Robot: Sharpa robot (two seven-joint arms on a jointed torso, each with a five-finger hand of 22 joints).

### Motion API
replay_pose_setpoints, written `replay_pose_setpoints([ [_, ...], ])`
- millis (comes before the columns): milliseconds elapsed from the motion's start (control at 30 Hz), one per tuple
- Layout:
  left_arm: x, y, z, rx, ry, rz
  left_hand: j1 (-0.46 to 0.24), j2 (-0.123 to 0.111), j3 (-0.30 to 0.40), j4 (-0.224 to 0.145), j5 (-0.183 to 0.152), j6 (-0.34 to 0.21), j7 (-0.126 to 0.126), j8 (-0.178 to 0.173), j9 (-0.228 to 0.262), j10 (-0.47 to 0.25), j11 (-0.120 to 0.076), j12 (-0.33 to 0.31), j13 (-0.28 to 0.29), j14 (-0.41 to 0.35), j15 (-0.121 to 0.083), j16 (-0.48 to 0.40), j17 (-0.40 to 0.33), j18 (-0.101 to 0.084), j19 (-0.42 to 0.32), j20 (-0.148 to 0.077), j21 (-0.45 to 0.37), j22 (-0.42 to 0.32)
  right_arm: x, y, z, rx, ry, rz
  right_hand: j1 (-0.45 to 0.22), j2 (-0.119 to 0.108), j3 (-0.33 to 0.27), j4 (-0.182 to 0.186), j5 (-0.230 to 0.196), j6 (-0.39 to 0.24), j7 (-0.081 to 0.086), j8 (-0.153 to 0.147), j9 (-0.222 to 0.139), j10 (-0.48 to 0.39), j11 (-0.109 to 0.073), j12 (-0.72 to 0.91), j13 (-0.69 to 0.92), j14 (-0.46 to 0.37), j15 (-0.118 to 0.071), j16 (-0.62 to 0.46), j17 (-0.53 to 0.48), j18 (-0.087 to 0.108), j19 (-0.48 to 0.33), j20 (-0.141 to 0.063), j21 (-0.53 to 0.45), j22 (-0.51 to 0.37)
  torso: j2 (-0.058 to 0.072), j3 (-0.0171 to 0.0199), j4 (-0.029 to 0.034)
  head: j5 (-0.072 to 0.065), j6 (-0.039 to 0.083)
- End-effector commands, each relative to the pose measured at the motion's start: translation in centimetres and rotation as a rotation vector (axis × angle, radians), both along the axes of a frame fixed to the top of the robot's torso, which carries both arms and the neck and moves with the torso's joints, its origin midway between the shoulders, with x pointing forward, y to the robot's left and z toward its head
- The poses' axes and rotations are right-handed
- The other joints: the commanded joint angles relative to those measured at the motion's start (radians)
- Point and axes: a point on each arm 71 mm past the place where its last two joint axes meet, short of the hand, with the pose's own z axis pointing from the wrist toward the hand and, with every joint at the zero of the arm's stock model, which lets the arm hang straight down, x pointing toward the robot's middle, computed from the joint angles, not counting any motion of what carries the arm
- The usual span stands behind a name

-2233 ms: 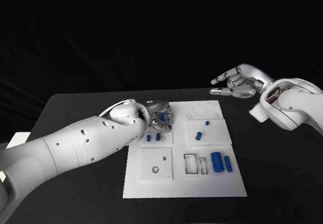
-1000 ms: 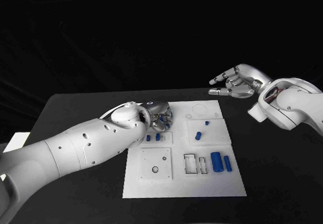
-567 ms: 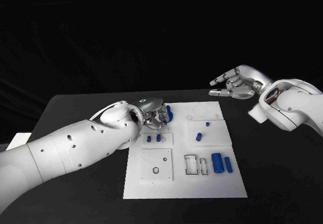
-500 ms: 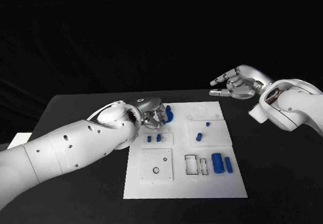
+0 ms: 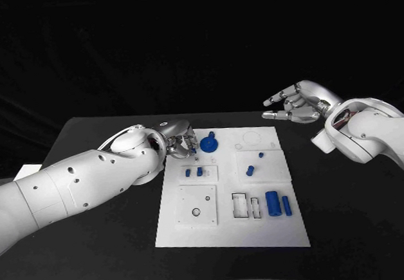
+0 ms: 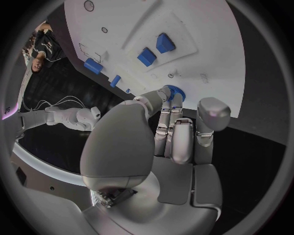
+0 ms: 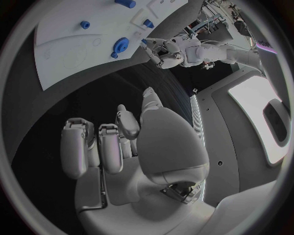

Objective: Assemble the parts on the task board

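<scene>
Assembly is looking barely begun. I am pinching a small blue piece (image 5: 210, 141) in my left hand (image 5: 178, 145) over the far left corner of the board (image 5: 232, 238); other blue pieces (image 5: 277, 203) are lying loose there. My right hand (image 5: 297, 103) is hovering apart, loosely curled, empty.

Left robot hand (image 5: 178, 143) uncovered the blue gear (image 5: 210, 141).

1. Dim, dark surroundings; the black table (image 5: 90, 141) fades into the backdrop.
2. The white board (image 5: 264, 229) is brightest, evenly lit from above, with faint shadows.
3. Soft sheen on the left hand (image 6: 174, 139).
4. Wrist views bend straight edges strongly; their rims darken and blur.
</scene>
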Motion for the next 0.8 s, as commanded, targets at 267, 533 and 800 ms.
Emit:
replay_pose_setpoints([
  [267,0.06,-0.20,-0.56,0.025,0.053,0.012,-0.016,0.000,0.000,0.001,0.001,0.009,-0.001,-0.006,0.001,0.010,-0.001,-0.006,0.002,0.036,0.004,0.005,-0.004,-0.009,0.022,0.001,0.003,0.000,-0.04,0.30,-0.10,-0.001,0.003,0.020,0.000,0.006,-0.003,-0.005,0.004,0.002,0.001,-0.001,0.000,-0.003,0.000,-0.003,0.000,0.077,-0.005,-0.006,0.148,0.012,-0.007,0.002,-0.007,0.000,0.000,0.0005,-0.0005,0.000,-0.005],
  [533,-0.03,-0.32,-0.75,0.033,0.064,0.003,-0.018,-0.001,-0.002,-0.001,0.000,0.012,-0.002,-0.007,0.001,0.014,-0.003,-0.007,0.003,0.036,0.003,0.005,-0.005,-0.009,0.022,0.001,0.004,0.001,-0.01,0.39,-0.12,0.000,0.004,0.022,-0.001,0.008,-0.004,-0.005,0.003,0.003,0.001,-0.001,0.000,-0.003,0.000,-0.003,0.000,0.077,-0.005,-0.006,0.147,0.012,-0.007,0.002,-0.007,0.000,0.000,0.0014,0.0005,-0.003,-0.008],
  [800,-0.17,-0.65,-0.92,0.038,0.074,-0.008,-0.021,-0.001,-0.003,-0.002,0.000,0.014,-0.003,-0.007,0.001,0.018,-0.004,-0.008,0.004,0.035,0.002,0.005,-0.007,-0.009,0.022,0.001,0.005,0.003,-0.02,0.40,-0.13,0.000,0.004,0.022,-0.001,0.008,-0.004,-0.005,0.003,0.003,0.001,-0.001,0.000,-0.003,0.000,-0.003,0.000,0.077,-0.005,-0.006,0.147,0.012,-0.007,0.002,-0.007,0.000,0.000,0.0008,-0.0002,-0.002,-0.009],
])
